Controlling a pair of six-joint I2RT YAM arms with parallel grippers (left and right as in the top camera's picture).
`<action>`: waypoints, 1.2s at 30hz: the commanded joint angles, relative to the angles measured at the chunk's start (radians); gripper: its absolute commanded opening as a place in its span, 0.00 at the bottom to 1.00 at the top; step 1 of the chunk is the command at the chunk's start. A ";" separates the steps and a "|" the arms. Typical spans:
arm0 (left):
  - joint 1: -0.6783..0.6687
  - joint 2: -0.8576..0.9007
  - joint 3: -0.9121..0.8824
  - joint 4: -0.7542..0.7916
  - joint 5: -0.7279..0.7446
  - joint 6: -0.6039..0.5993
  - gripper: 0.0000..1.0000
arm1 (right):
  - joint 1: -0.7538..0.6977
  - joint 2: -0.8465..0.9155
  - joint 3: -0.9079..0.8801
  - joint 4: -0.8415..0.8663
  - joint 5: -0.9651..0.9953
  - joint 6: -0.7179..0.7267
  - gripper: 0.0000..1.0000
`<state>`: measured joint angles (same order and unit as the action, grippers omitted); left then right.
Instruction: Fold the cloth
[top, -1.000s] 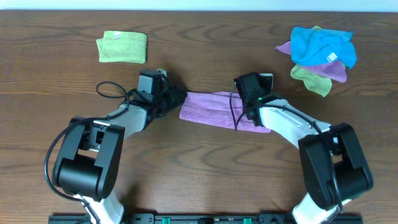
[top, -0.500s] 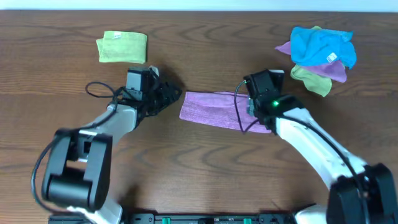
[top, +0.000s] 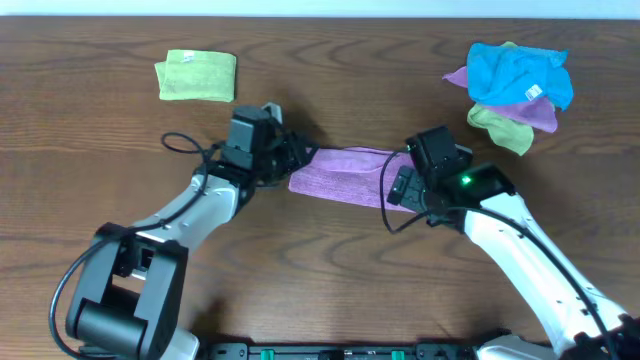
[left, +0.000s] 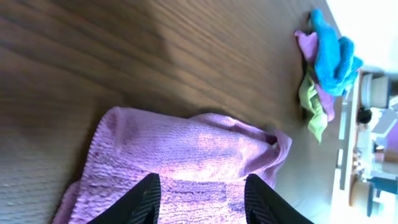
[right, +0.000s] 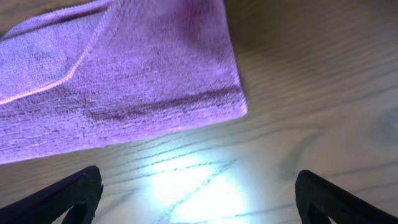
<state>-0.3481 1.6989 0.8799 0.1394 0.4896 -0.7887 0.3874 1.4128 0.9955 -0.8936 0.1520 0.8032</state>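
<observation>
- Cloth (top: 340, 172) lies in the middle of the table (top: 330, 275) as a folded lilac strip running left to right. Its left end goes under the left gripper (top: 297, 160) and its right end under the right gripper (top: 403, 188) and wrist body, so only the left end partly shows from overhead
- From overhead the left fingers are a dark tangle against dark wood, and their spread cannot be read there. In both wrist views the fingertips show above the lower edge
- A thin black cable (top: 384, 185) from the right arm crosses the strip near its right end, and a cable loop (top: 178, 143) lies on the wood left of the left gripper
- At the far left sits a small folded green cloth (top: 196, 76). At the far right is a bunched pile (top: 515, 100) with a bright blue cloth (top: 520, 68) on top and purple and green beneath, well apart from the strip
- In the left wrist view the fingers (left: 144, 200) stand apart with the cloth (left: 186, 149) filling the gap. Nothing is clamped, and whether the tips touch the fabric cannot be told
- In the right wrist view the fingers (right: 78, 193) are spread wide over bare, glare-lit wood, holding nothing. The cloth's folded corner (right: 236, 102) lies just beyond them
</observation>
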 joint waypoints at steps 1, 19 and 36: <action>-0.032 0.007 0.015 0.002 -0.086 -0.003 0.43 | -0.010 -0.010 -0.050 0.016 -0.048 0.097 0.98; -0.073 0.168 0.015 0.004 -0.161 0.007 0.38 | -0.031 -0.011 -0.195 0.174 -0.071 0.214 0.98; -0.079 0.177 0.015 -0.063 -0.156 0.006 0.34 | -0.061 -0.010 -0.410 0.515 -0.073 0.414 0.96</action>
<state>-0.4210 1.8503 0.8928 0.1040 0.3508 -0.7883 0.3317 1.4105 0.6109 -0.3985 0.0669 1.1530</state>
